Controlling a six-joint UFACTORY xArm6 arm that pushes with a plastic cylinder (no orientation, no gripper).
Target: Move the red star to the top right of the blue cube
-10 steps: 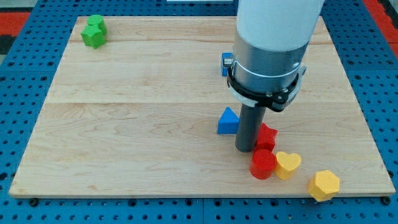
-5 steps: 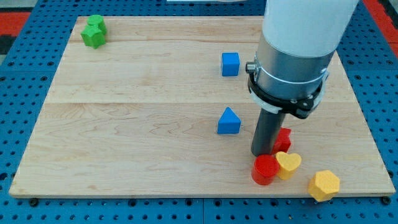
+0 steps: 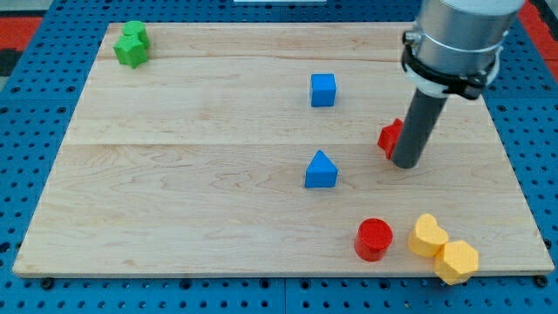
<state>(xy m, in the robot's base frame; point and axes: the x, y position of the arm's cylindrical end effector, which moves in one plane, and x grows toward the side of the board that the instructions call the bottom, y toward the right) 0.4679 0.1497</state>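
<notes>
The red star (image 3: 390,137) lies at the view's right of the board, partly hidden behind my rod. My tip (image 3: 404,163) touches the board just right of and below the star, against it. The blue cube (image 3: 323,89) sits up and to the left of the star, well apart from it. The star is lower than the cube and to its right.
A blue triangular block (image 3: 321,170) lies near the middle. A red cylinder (image 3: 374,238), a yellow heart (image 3: 427,235) and a yellow hexagon (image 3: 457,261) sit at the bottom right. Two green blocks (image 3: 132,44) sit at the top left corner.
My tip moved up and to the right, and the red star went with it from the bottom cluster to mid-right. The yellow heart shifted right against the yellow hexagon.
</notes>
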